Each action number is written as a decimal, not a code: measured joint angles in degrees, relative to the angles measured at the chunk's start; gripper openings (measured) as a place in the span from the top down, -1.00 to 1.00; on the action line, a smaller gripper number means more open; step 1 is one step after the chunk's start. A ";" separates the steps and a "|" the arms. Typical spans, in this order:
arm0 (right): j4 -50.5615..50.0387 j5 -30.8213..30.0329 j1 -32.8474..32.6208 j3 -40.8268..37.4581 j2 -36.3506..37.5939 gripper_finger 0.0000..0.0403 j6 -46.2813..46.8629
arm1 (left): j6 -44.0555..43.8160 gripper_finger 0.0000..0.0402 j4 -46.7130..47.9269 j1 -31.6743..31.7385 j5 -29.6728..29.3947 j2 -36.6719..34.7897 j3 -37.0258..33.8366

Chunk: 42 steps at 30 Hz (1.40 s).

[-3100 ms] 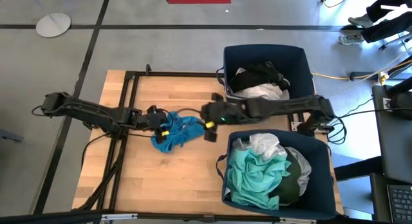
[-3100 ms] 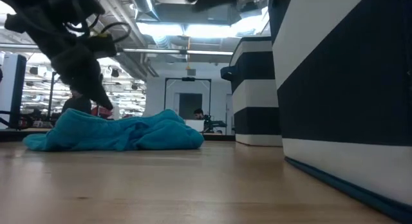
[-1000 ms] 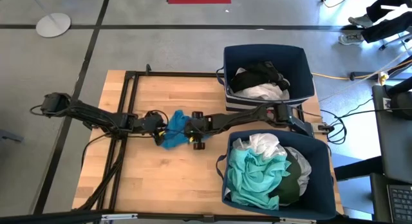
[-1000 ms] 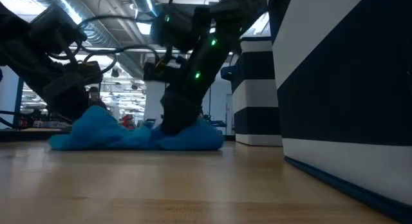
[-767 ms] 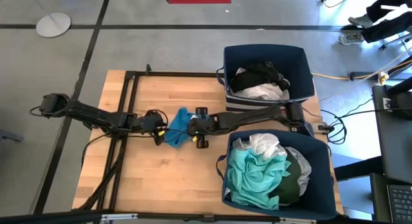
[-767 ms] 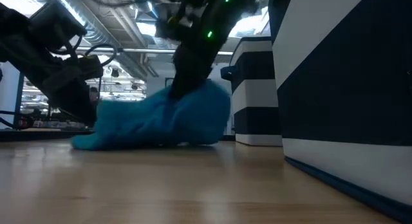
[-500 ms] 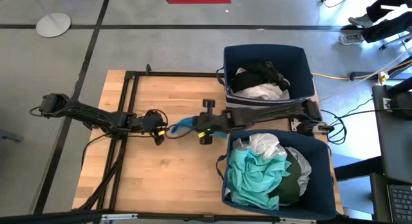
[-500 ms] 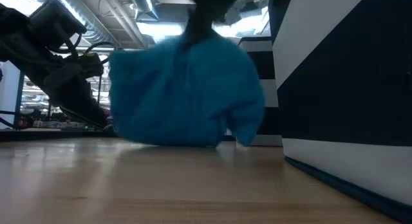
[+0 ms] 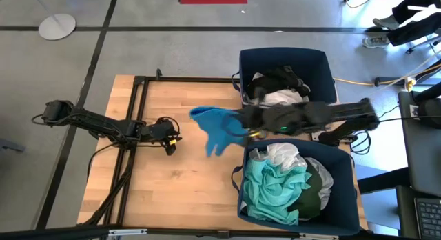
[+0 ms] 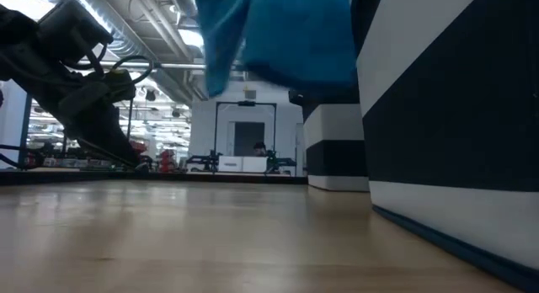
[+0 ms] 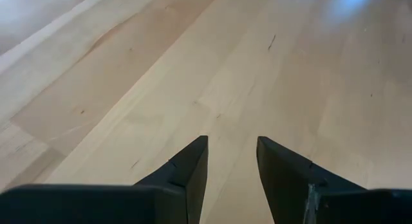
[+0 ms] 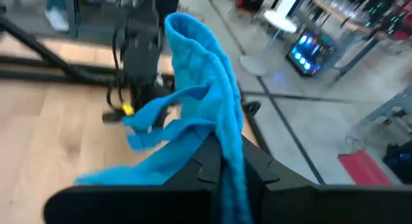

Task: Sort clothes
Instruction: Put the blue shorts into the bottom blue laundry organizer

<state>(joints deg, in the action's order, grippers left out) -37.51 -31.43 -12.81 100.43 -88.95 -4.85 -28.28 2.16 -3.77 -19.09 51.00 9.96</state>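
Note:
A bright blue garment [image 9: 212, 130] hangs in the air over the middle of the wooden table, with my right gripper [image 9: 242, 127] shut on it. In the low view the blue garment [image 10: 278, 36] fills the top, well above the tabletop. In the right wrist view the blue garment [image 12: 199, 108] trails out ahead of my right gripper [image 12: 230, 169]. My left gripper [image 9: 172, 138] stays low over the table's left half. In its wrist view my left gripper [image 11: 232, 153] is open over bare wood. My right gripper pinches a bunched fold of the blue garment [image 12: 230, 150] between its two fingers, reaching in from the table's right side. The rest of the cloth droops slack beyond the fingers, clear of the table.
Two navy bins stand at the table's right. The far bin [image 9: 320, 61] holds black and white clothes. The near bin [image 9: 344, 192] holds teal, white and dark green clothes. Bare wood [image 9: 186, 185] lies in front of my left arm [image 10: 84, 91].
My right gripper has risen and drawn back toward the table's right edge, carrying the blue garment. The garment lay bunched on the table next to my left gripper; now it hangs clear above it, closer to the bins.

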 joint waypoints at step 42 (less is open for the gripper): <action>-51.49 -12.17 -42.94 20.16 2.49 0.86 64.88 | -2.70 0.38 0.19 0.00 -0.02 0.00 0.00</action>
<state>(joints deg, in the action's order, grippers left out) -89.00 -43.61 -55.75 120.59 -86.47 60.03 -30.97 2.35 -3.77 -19.11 51.00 9.96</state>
